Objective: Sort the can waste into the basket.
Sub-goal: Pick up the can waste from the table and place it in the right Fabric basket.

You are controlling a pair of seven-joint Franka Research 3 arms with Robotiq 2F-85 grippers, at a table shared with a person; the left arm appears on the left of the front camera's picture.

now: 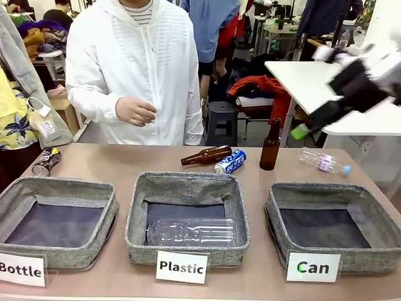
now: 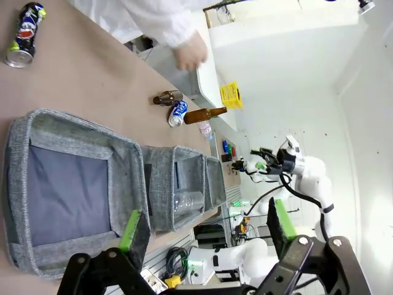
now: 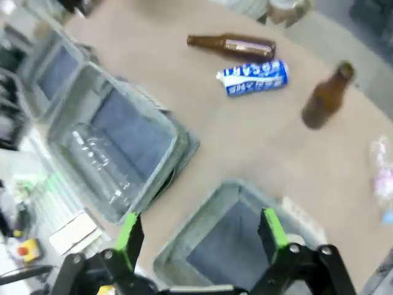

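Can basket lying empty; blue-white can and crushed can both waiting on table; left gripper and right gripper hanging spread, gripping nothing

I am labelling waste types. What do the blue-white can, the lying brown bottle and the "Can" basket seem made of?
Blue-white can: likely thin metal, glossy printed skin, silvery end.
Lying brown bottle: probably glass, translucent amber, sharp highlights.
Can basket: grey woven fabric, matte, soft walls, darker lining.
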